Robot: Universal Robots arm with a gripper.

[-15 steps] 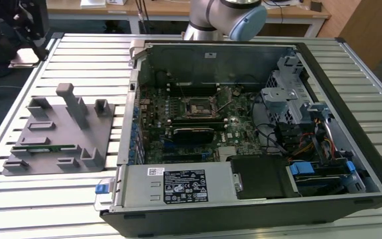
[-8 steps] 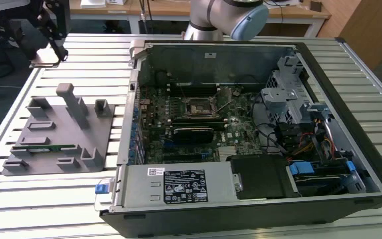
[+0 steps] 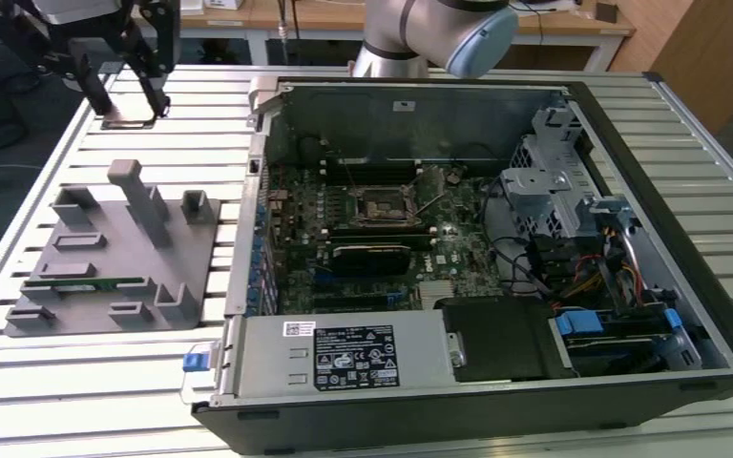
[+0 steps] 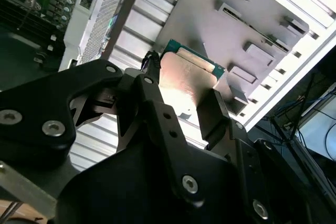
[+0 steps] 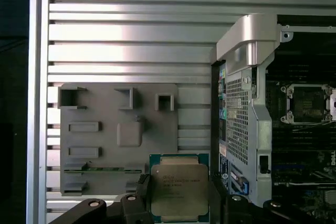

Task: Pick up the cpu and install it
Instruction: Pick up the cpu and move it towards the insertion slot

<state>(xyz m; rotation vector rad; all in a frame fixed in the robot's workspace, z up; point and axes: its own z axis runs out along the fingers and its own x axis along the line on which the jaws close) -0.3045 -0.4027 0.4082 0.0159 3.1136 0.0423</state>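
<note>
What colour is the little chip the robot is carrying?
Silvery-grey metal top with a green border; the chip shows best in the first wrist view.

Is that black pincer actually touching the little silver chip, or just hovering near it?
Touching. In the first wrist view the pincer has a finger pressed against each side of the cpu, with no gap.

Exterior view: the table point(image 3: 73, 382) carries everything. Open computer case point(image 3: 405, 119) lies on it, taking the centre and right of frame. Motherboard point(image 3: 341, 229) lies flat inside the case, socket point(image 3: 377, 205) near frame centre, power supply point(image 3: 341, 358) at lower centre. Holder plate point(image 3: 87, 253) lies on the table at left, just beside the case, with a memory stick point(image 3: 80, 283) slotted in it. Pincer point(image 3: 131, 113) is at upper left, above the table beyond the plate. First wrist view: cpu point(image 5: 178, 187) clamped between the pincer's fingers.
</note>
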